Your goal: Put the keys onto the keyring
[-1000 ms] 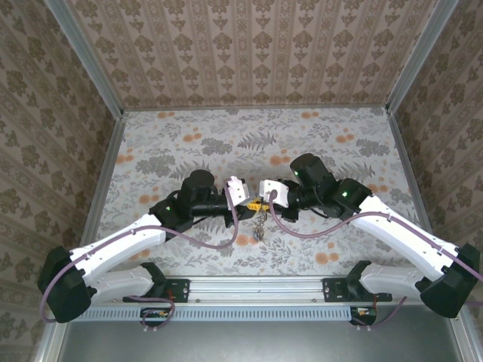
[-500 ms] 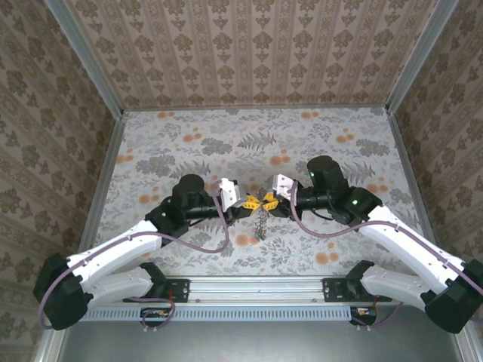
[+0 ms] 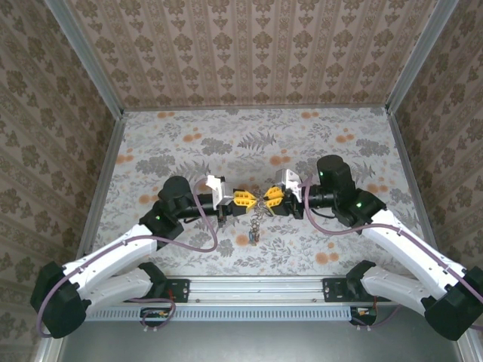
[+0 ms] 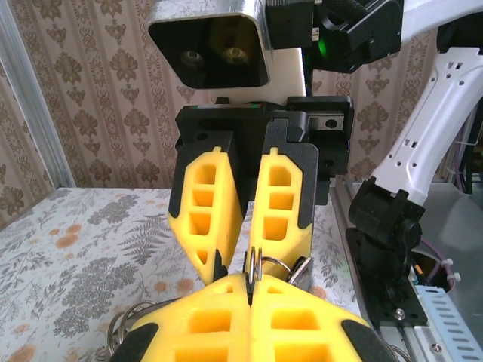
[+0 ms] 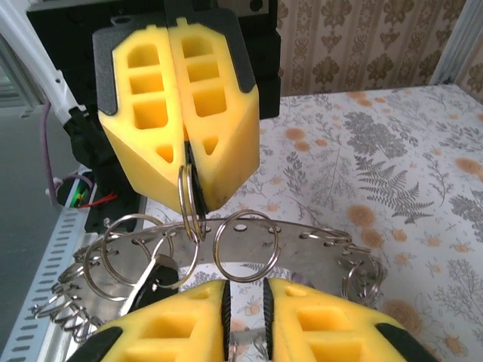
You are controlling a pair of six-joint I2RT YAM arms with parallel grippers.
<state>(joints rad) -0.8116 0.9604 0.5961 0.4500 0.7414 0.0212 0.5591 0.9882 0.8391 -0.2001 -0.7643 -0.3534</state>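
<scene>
With the left claw (image 5: 185, 162) pinched shut on a small ring (image 5: 189, 204) and the right claw (image 4: 249, 260) slightly parted near the keyring (image 5: 302, 234), keep both level and steady above the table (image 3: 181, 143).

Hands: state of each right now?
Left hand: closed, pinching a small split ring.
Right hand: slightly open and empty, near the metal strip.

No legible text or markings.
</scene>
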